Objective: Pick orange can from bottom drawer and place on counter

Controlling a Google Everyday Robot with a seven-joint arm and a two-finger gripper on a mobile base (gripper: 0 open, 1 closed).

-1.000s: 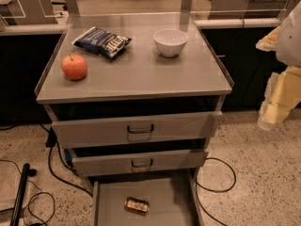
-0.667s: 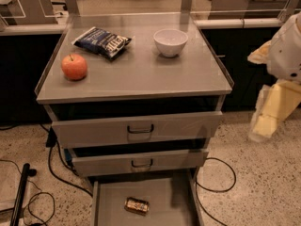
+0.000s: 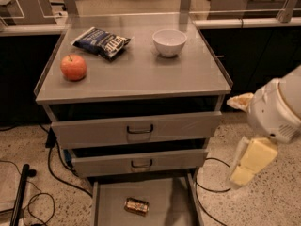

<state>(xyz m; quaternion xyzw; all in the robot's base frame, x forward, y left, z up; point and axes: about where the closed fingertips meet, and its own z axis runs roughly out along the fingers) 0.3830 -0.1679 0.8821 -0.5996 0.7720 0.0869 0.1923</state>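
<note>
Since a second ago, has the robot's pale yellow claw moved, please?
Yes. The claw has dropped and come closer to the grey metal cabinet's middle drawer, now level with it on the right.

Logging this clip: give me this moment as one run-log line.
gripper: right of bottom drawer, clear of orange can | can: lying in open drawer | counter: apple, chip bag, white bowl

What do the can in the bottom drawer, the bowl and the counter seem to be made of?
Orange can: likely metal, glinting orange-gold. Bowl: probably ceramic or plastic, smooth glossy white. Counter: flat matte grey, perhaps metal or laminate. The gripper hangs right of the bottom drawer, apart from the can.
</note>
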